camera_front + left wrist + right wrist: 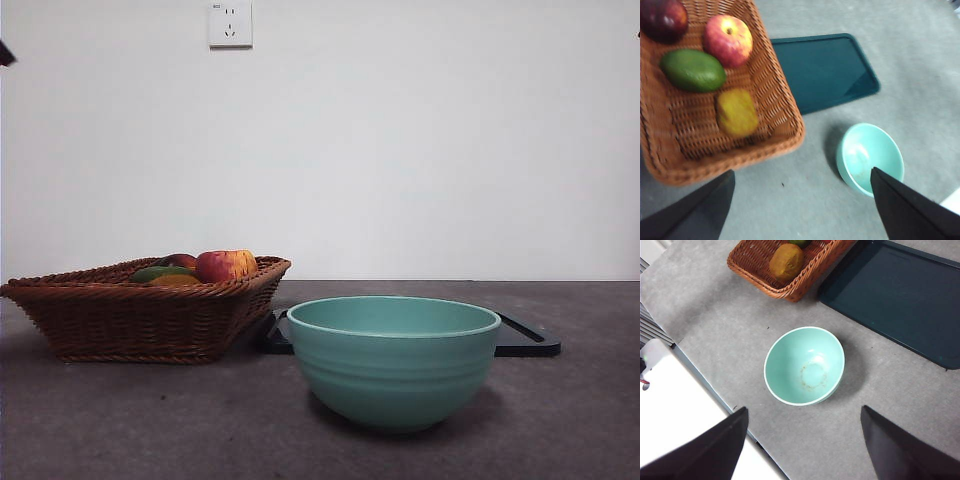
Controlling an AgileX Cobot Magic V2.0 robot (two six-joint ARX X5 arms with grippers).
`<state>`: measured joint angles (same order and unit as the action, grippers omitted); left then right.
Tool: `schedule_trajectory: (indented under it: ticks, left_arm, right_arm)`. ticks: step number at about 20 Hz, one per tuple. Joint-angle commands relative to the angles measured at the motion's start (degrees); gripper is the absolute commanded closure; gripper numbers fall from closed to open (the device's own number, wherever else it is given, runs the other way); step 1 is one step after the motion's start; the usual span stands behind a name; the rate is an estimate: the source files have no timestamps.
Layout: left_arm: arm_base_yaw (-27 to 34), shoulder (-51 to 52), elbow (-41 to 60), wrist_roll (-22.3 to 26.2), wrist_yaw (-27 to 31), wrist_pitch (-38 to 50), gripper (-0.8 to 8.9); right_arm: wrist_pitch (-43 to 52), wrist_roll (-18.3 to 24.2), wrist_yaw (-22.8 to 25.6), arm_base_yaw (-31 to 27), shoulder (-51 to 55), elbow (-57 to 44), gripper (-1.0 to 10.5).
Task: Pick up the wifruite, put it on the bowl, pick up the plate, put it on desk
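We are hovering both hands high over the counter (pixel 600 420), each spread wide and holding nothing: the left hand (pixel 802 200) above the basket (pixel 785 95), the right hand (pixel 802 440) off to the side of the bowl (pixel 805 365). The kiwi (pixel 736 112) is lying near the basket's front wall, apart from the apple (pixel 728 39); we judge a straight-down grasp best, keeping clear of the wicker. The bowl is sitting empty just beside the basket, in front of the tray (pixel 825 70), with open room around it.
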<state>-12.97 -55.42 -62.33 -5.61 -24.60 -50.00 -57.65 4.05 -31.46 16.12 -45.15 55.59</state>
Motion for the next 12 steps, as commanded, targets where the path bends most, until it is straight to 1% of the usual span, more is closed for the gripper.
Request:
schedule_trajectory:
  ticks: [1, 2, 3, 4, 5, 8, 12]
  left_arm:
    - [-2.7, -5.9, -4.0, -1.6, 3.1, 1.4, 3.88]
    - [-3.9, -8.2, -4.9, -1.6, 5.1, 2.0, 3.95]
    - [-5.2, -10.7, -5.8, -1.9, 8.3, 2.8, 4.21]
    - [-6.1, -12.7, -6.1, -3.1, 11.2, 3.9, 4.22]
    - [-7.0, -14.8, -6.2, -3.1, 13.1, 5.4, 4.2]
    - [-8.5, -21.0, -6.3, -4.1, 15.8, 8.3, 4.19]
    - [-10.0, -29.7, -6.3, -4.2, 19.1, 11.5, 4.15]
  right_arm:
    - [0.4, -0.9, 0.0, 0.3, -0.5, 1.2, 5.9]
    - [0.4, -1.1, 0.0, 0.3, -0.5, 1.2, 5.9]
    - [0.4, -1.1, 0.0, 0.3, -0.5, 1.2, 5.9]
    - [0.4, -1.1, 0.0, 0.3, -0.5, 1.2, 5.9]
    - [0.5, -1.1, 0.0, 0.3, -0.5, 1.2, 5.9]
    - [0.6, -1.1, 0.0, 0.3, -0.5, 1.2, 5.9]
    - [0.6, -1.1, 0.0, 0.3, -0.5, 1.2, 5.9]
